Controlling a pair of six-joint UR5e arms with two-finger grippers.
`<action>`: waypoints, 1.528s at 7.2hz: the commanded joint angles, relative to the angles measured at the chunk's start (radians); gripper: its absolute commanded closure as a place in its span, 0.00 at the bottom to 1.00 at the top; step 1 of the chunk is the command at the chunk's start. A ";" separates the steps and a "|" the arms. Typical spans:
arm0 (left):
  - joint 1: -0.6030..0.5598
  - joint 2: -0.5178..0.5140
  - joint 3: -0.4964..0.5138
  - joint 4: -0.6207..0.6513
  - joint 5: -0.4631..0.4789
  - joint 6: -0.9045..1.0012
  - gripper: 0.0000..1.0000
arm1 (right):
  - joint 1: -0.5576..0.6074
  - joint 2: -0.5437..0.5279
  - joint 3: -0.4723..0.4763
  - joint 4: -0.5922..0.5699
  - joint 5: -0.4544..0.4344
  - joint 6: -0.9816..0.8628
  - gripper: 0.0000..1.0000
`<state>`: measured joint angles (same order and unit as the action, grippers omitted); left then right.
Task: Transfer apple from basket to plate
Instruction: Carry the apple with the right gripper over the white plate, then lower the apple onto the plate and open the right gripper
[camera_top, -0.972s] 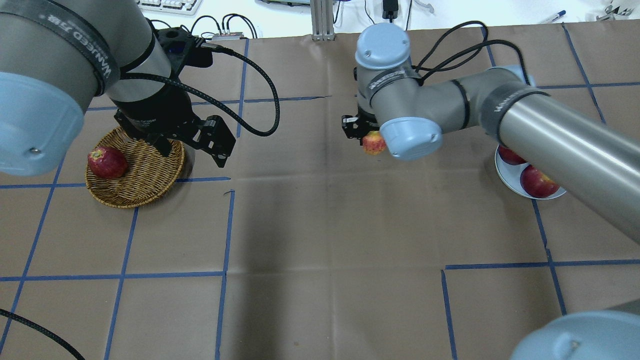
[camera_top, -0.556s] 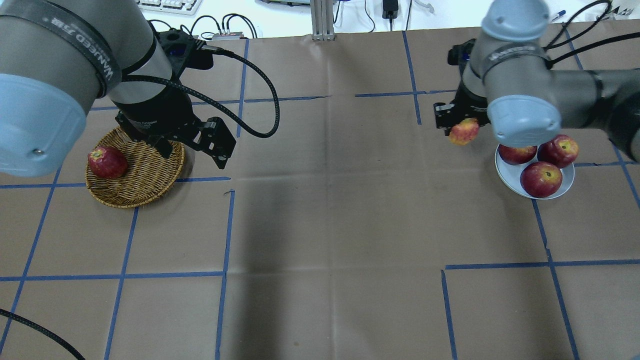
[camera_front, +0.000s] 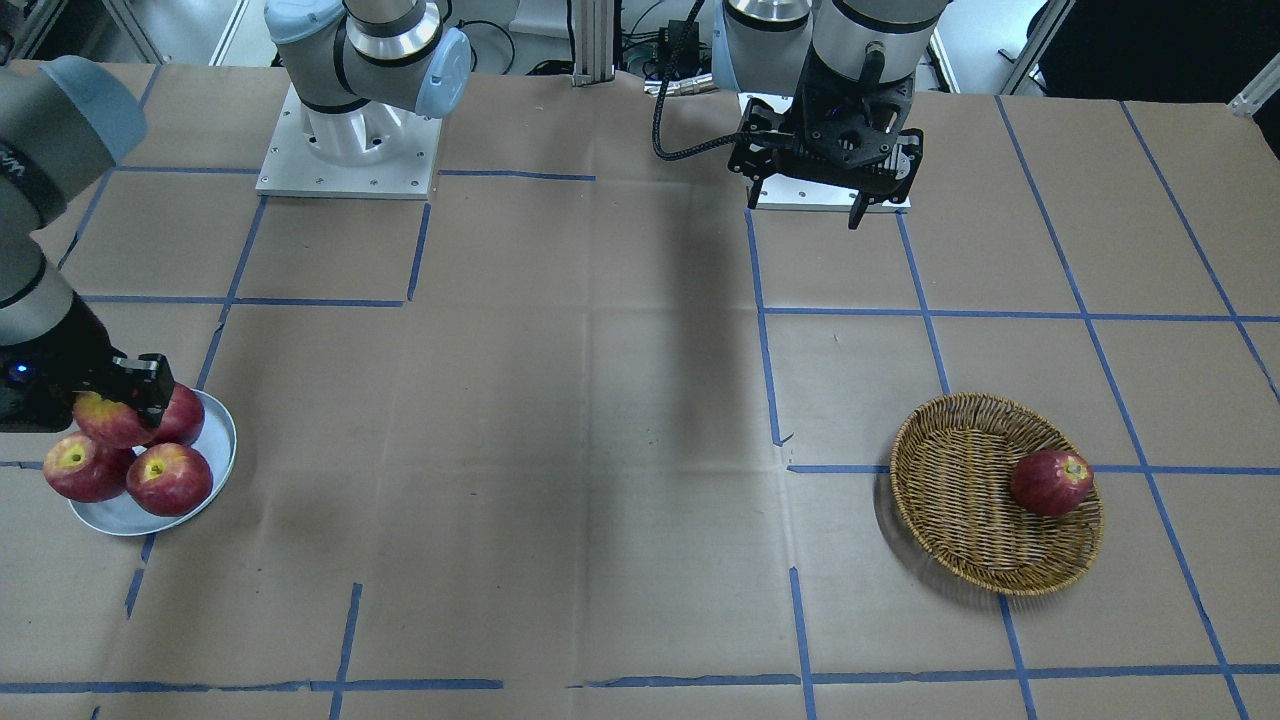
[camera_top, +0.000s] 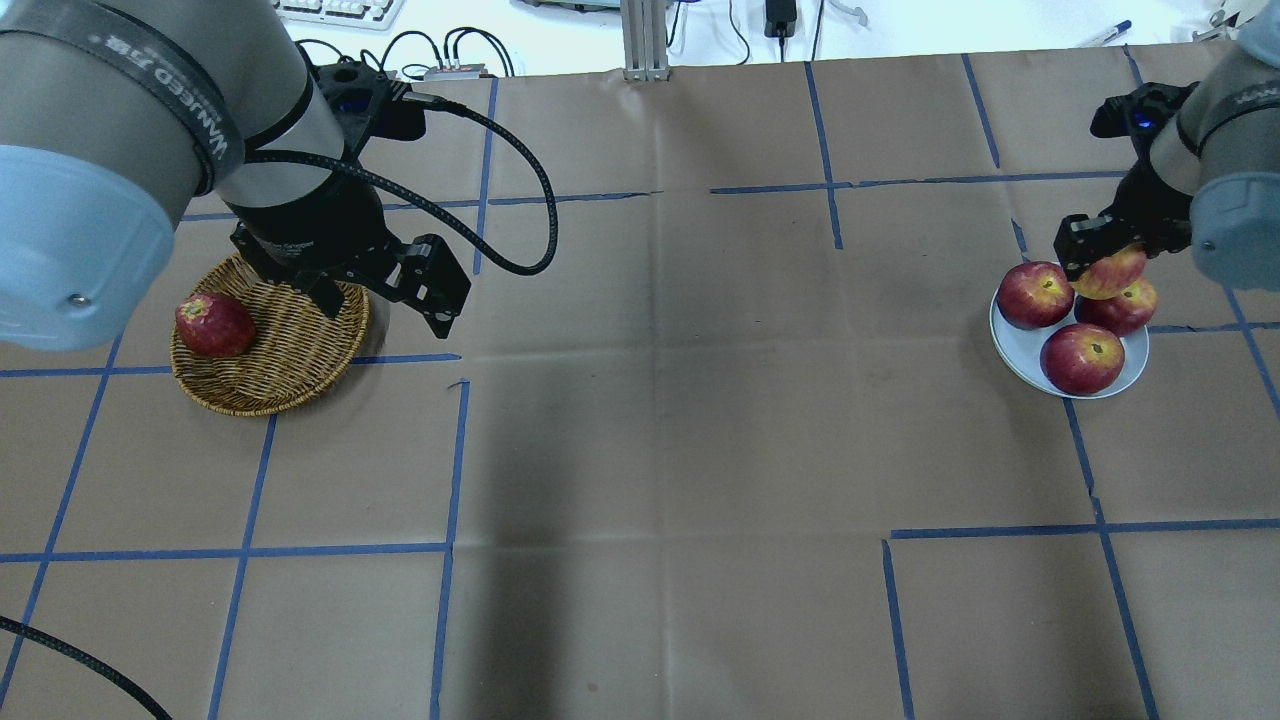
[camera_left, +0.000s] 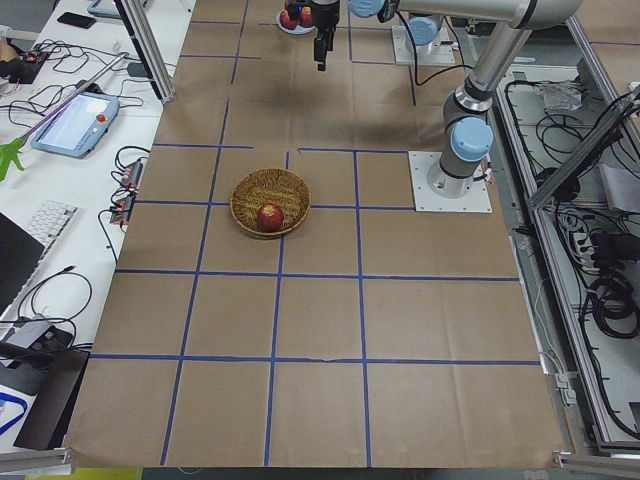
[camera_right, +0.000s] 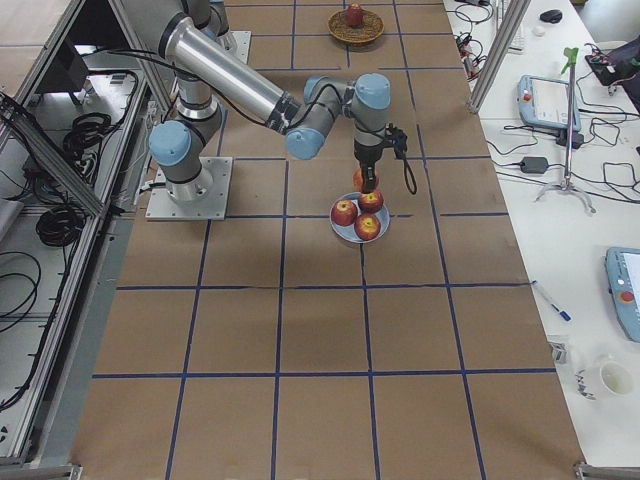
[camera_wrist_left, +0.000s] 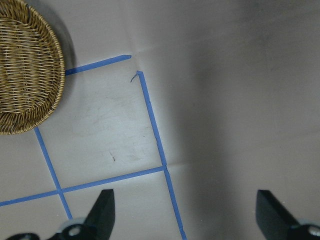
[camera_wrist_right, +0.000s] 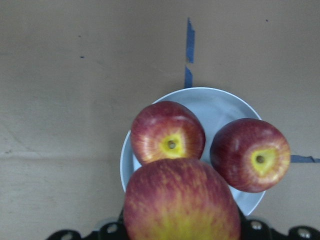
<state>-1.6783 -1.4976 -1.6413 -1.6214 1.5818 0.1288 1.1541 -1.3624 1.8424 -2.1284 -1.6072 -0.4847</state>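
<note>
The apple (camera_top: 1115, 275) is clamped in my right claw (camera_top: 1105, 260), hanging just over the plate (camera_top: 1012, 352) — which lies straight below the claw, though three dark apples (camera_top: 1083, 358) crowd it; bare plate shows only beyond them; my left claw (camera_front: 805, 203), jaws apart, is far off.

Fig. 1. Bystander fruit on the paper-covered desk (camera_top: 660, 430).
I see three dark red apples (camera_top: 1082, 358) close together at the right end, a fourth red apple (camera_top: 213, 325) well apart at the left; blue tape lines (camera_top: 245, 551) grid the desk.
</note>
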 joint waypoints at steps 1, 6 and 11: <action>0.000 -0.003 0.000 0.000 0.000 0.000 0.01 | -0.060 0.048 0.012 -0.010 0.038 -0.058 0.48; 0.002 -0.001 0.000 -0.002 0.000 0.002 0.01 | -0.062 0.065 0.060 -0.105 0.038 -0.072 0.26; 0.002 0.000 0.000 -0.002 0.000 0.003 0.01 | -0.039 -0.033 0.011 -0.005 0.081 -0.046 0.00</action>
<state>-1.6766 -1.4976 -1.6414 -1.6229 1.5816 0.1308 1.1037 -1.3420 1.8761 -2.2013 -1.5558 -0.5422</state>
